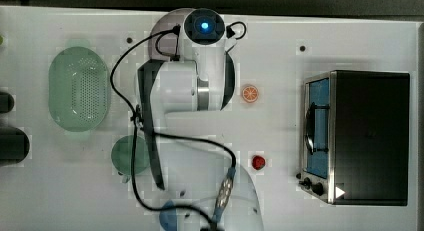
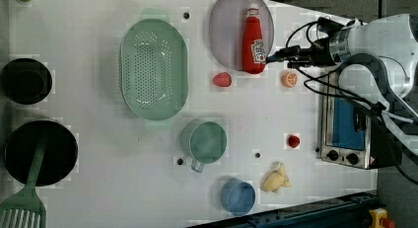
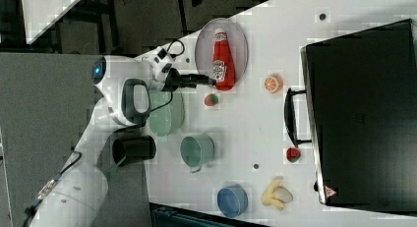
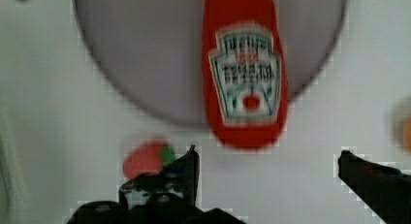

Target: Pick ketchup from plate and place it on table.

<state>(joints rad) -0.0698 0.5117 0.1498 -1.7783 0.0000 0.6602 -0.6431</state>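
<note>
ketchup (image 4: pixel 245 73): red bottle lying flat on plate (image 4: pixel 145 64), base overhanging the rim at the left view's 6 o'clock; white-and-green label, lettering unreadable; gripper (image 4: pixel 266 158): fingers (image 4: pixel 186 173) spread wide, holding nothing, just short of the bottle's base, above table (image 4: pixel 48 136).

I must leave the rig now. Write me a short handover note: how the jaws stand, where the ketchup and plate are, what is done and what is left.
Gripper: jaws open, empty, near the bottle's base end.
Ketchup: lying flat on the plate, base end hanging over the rim towards the gripper.
Table: white, with basket, cups and fruit on it.
Done: approach only.
Left: close on the ketchup, lift, set it on the table.
</note>
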